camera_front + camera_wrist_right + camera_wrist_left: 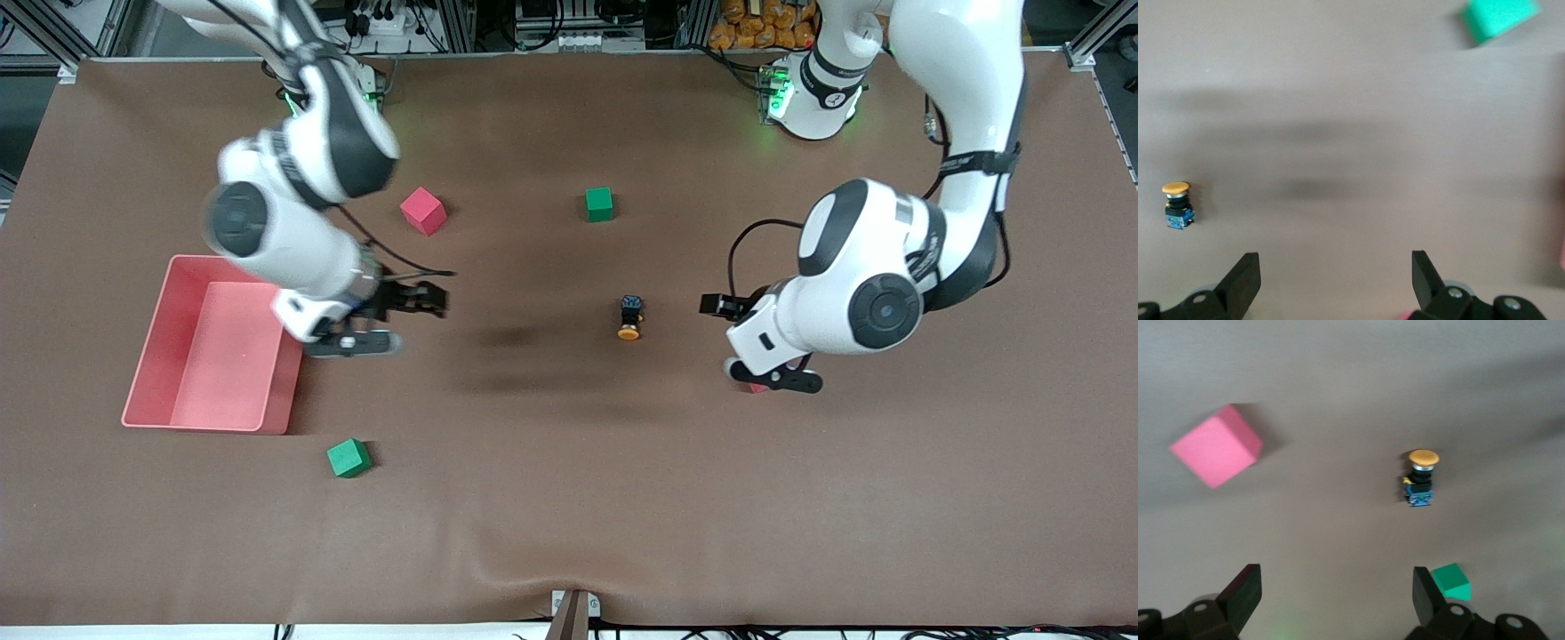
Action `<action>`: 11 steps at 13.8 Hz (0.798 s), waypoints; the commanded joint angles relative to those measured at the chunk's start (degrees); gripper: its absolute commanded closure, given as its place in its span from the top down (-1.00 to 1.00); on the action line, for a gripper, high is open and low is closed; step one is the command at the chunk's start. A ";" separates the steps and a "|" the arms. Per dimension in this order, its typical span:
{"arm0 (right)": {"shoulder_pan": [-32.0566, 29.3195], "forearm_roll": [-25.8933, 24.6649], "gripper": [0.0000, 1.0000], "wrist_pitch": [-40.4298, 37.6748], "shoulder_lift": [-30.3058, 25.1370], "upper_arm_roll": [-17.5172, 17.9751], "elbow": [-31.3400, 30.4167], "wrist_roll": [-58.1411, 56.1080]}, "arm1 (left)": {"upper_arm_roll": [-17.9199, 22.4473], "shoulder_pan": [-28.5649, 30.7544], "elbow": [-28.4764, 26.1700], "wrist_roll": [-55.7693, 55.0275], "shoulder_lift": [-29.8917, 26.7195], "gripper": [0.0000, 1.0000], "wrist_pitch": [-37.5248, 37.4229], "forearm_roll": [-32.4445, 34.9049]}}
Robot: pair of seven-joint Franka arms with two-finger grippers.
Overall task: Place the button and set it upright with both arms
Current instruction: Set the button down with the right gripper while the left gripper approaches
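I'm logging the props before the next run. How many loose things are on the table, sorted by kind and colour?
Green cubes: 2, one farther from the front camera, one nearer it
Red cubes: 2
Button: 1, lying on its side
Red bin: 1
Total: 6

Orange-capped button (pixel 630 318), on its side, mid-table
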 commanded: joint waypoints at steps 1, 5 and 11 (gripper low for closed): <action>-5.68 -4.65 1.00 -5.63 -7.25 1.08 -2.05 -4.81 | 0.35 -4.20 5.35 -4.78 5.28 1.00 -0.50 -0.88; -14.55 -11.97 1.00 -14.34 -9.72 0.91 2.08 -14.29 | 0.80 -8.34 6.05 -5.15 8.79 1.00 0.81 -0.53; -22.39 -12.85 1.00 -25.77 -10.60 0.90 13.59 -21.53 | 2.55 -16.42 6.49 -6.38 15.12 1.00 4.24 2.44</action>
